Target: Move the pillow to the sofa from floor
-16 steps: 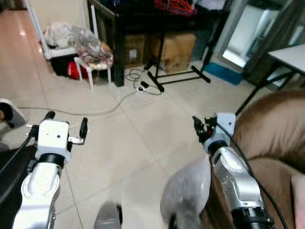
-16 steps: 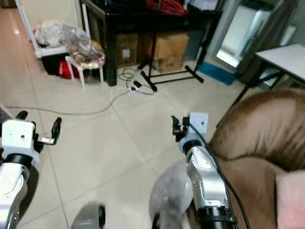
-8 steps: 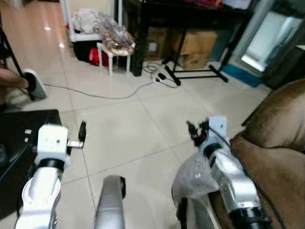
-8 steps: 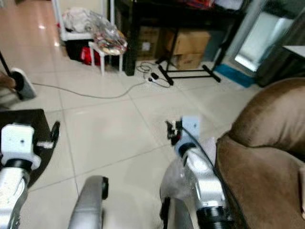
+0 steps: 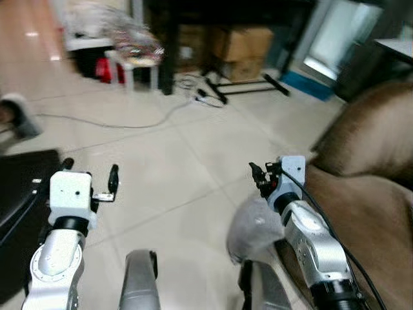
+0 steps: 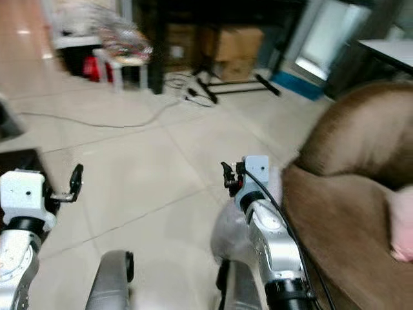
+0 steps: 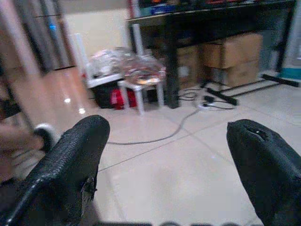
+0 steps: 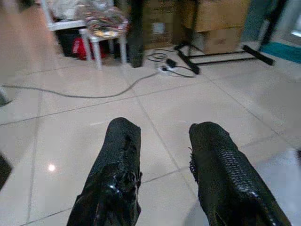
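A pink pillow (image 6: pixel 402 225) lies on the seat of the brown sofa (image 5: pixel 361 187) at the right edge. My left gripper (image 5: pixel 90 170) is held up over the tiled floor (image 5: pixel 187 155), open, with nothing between its fingers (image 7: pixel 70 160). My right gripper (image 5: pixel 261 175) hangs just left of the sofa's front edge, its fingers (image 8: pixel 117 160) a little apart over bare tile. A pale grey rounded shape (image 5: pixel 251 226) sits under my right forearm; the blur hides what it is.
A black table (image 5: pixel 213 13) with cardboard boxes (image 5: pixel 242 42) under it stands at the back. A white stool (image 5: pixel 132 61) with a bag, a floor cable (image 5: pixel 129 124) and a black stand base (image 5: pixel 245 90) lie nearby. A dark mat (image 5: pixel 19 187) and a white shoe (image 5: pixel 16 113) are at the left.
The whole picture has shifted and blurred, so the camera moved; more of the sofa seat shows at the right. Both arms keep about the same pose.
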You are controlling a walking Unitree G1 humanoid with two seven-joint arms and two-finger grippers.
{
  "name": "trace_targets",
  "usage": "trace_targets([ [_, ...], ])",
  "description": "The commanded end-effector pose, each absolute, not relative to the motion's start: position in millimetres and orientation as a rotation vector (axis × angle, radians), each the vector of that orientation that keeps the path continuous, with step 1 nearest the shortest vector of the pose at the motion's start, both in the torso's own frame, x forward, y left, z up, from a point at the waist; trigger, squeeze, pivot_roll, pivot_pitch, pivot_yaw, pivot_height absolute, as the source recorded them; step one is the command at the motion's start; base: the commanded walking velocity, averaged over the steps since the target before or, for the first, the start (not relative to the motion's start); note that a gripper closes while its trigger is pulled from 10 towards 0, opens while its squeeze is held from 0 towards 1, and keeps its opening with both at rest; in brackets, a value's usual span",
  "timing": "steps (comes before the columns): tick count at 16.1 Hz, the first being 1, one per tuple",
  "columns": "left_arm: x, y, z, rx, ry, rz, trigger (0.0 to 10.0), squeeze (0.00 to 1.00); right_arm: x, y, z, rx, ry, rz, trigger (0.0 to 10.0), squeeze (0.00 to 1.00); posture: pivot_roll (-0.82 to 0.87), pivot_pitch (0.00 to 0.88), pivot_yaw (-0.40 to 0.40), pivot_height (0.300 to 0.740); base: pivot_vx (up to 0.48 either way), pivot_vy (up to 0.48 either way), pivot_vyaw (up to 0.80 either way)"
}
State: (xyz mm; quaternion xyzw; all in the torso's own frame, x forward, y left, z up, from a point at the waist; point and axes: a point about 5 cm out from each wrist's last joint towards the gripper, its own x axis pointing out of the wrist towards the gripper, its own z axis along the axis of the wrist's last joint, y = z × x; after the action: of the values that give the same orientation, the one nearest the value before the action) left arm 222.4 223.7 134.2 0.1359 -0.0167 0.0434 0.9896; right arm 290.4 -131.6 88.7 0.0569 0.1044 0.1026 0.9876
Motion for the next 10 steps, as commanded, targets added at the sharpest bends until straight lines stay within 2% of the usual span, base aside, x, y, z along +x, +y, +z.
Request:
trace_targets([
  [1,222.9,217.9,137.0,0.26,-0.045,0.062,10.0,0.0,290.9,-139.7,92.5,0.111,0.2,0.185,10.0,0.0,0.08,0.0,-0.134,0.567,0.337,0.0,0.0],
  [10,222.2,216.8,137.3,0.265,-0.041,0.059,10.0,0.0,290.7,-137.0,93.8,0.116,0.198,0.217,10.0,0.0,0.08,0.0,-0.14,0.567,0.333,0.0,0.0],
])
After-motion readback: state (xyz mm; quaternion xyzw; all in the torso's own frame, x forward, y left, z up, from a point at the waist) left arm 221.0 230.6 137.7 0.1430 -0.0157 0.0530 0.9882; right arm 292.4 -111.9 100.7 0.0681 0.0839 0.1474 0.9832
